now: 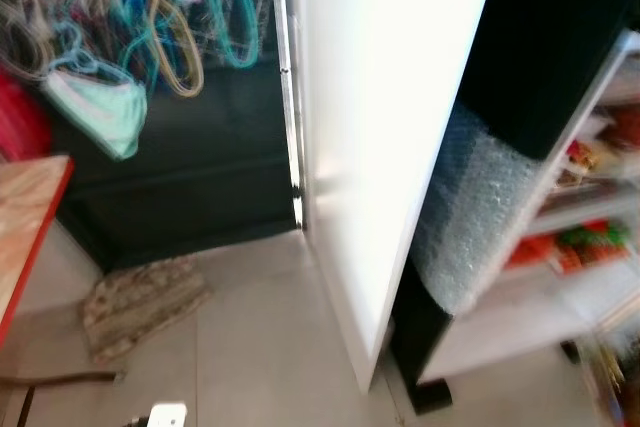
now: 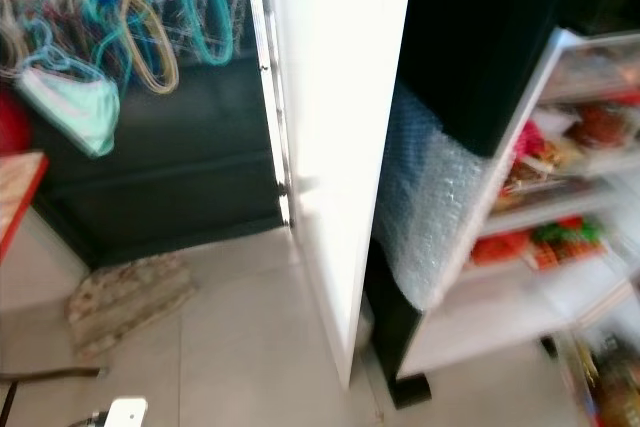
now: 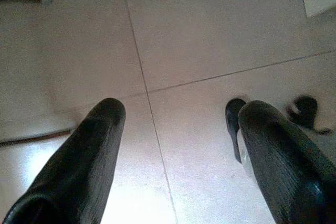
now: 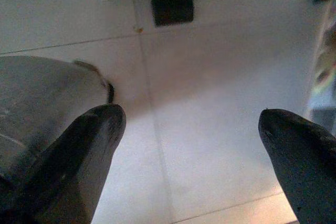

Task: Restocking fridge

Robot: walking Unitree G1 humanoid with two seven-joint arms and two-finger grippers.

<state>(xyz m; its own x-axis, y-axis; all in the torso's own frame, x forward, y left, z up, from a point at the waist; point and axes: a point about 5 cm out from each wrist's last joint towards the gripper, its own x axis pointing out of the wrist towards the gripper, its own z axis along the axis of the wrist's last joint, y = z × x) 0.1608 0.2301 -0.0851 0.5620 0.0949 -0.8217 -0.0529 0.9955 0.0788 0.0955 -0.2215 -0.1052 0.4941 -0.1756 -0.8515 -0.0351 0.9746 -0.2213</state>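
Observation:
The fridge stands ahead on the right with its white door (image 1: pixel 380 127) swung open toward me. Its black side (image 1: pixel 545 37) carries a patch of bubble wrap (image 1: pixel 470 217). White shelves (image 1: pixel 540 277) inside it hold red and green packets (image 2: pixel 540 242). The head views are blurred. My left gripper (image 3: pixel 176 114) hangs open over the pale floor tiles (image 3: pixel 210 30), holding nothing. My right gripper (image 4: pixel 191 116) is also open and empty above the floor, near the fridge's black foot (image 4: pixel 173 9).
A table with a red edge (image 1: pixel 30 237) stands at the left. A patterned mat (image 1: pixel 140 302) lies on the floor before a dark cabinet (image 1: pixel 190 157). Coloured hangers (image 1: pixel 150 7) and a pale green garment (image 1: pixel 100 112) hang above it.

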